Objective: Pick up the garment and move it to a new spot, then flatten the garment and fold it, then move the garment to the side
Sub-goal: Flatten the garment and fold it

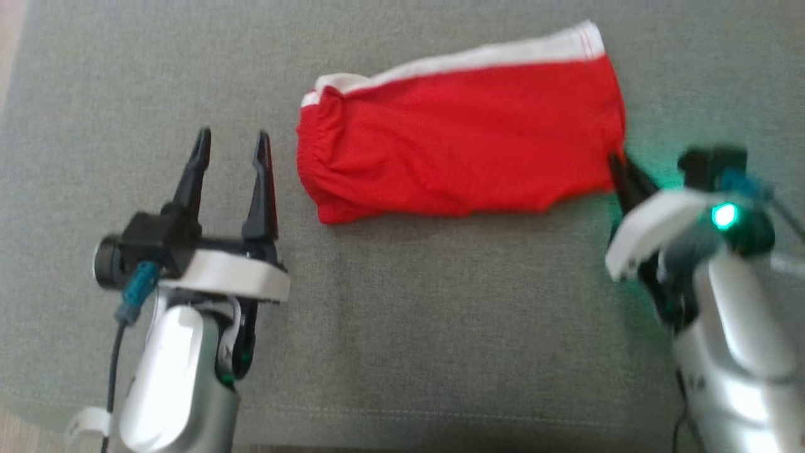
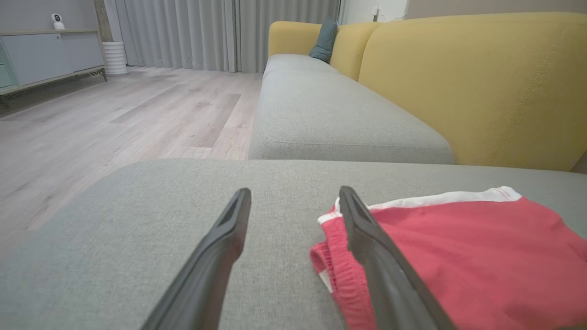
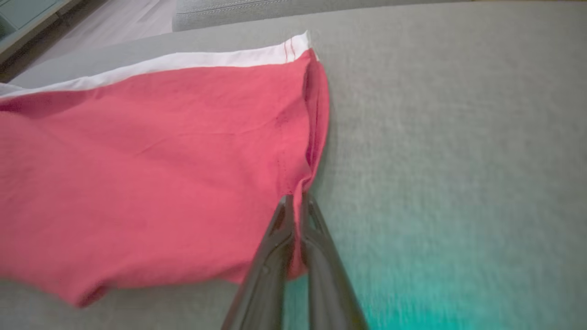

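Head view: red garment lengthwise left-right, gathered end left

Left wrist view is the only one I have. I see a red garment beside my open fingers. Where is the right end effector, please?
Observer: The right end effector is shut on the garment, pinching its near right corner.
Operator: Does the garment lie down, or is it lifted?
Observer: The head view shows it lying on the grey cushion, with its white band along the far edge.
Operator: Does my left end effector touch the cloth?
Observer: No. The left end effector is open beside the garment's left end, with a strip of cushion between them.
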{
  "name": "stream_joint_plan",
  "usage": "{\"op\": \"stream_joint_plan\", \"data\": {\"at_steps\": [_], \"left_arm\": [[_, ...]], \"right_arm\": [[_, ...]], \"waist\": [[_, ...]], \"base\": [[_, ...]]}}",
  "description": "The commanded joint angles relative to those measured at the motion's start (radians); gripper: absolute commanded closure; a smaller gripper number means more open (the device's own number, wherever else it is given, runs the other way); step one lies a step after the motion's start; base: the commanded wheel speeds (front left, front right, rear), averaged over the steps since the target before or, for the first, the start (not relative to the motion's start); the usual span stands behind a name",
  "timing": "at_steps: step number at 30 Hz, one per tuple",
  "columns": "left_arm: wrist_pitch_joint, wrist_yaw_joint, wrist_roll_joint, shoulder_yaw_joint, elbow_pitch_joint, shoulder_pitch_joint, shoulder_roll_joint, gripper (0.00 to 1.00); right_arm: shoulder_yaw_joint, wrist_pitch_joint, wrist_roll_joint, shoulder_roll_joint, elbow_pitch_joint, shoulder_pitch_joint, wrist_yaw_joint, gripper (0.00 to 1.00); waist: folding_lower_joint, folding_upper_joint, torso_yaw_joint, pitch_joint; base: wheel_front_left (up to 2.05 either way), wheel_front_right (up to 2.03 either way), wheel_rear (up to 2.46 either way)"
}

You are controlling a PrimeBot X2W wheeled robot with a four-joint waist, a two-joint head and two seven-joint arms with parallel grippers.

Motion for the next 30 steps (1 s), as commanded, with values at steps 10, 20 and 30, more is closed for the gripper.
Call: {"op": "stream_joint_plan", "data": {"at_steps": [10,20,30], "left_arm": [[-0.005,0.008,-0.003,0.022,-0.012,0.08,0.014,0.0],[-0.005,0.015,-0.008,0.006,-0.003,0.099,0.014,0.0],[-0.005,0.016,-0.014,-0.009,0.003,0.097,0.014,0.0]], "right_arm": [[-0.073,-0.027,0.014,0.041,-0.208,0.279,-0.001,1.0],[-0.115,-0.011,0.022,0.047,-0.231,0.316,-0.001,1.0],[0.063,0.019,0.03,0.051,-0.314,0.185,-0.001,1.0]], "waist": [[0.0,0.0,-0.024,-0.088],[0.0,0.0,-0.028,-0.119],[0.0,0.0,-0.017,-0.136]], "base": [[0.0,0.0,0.0],[0.0,0.0,0.0],[0.0,0.0,0.0]]}}
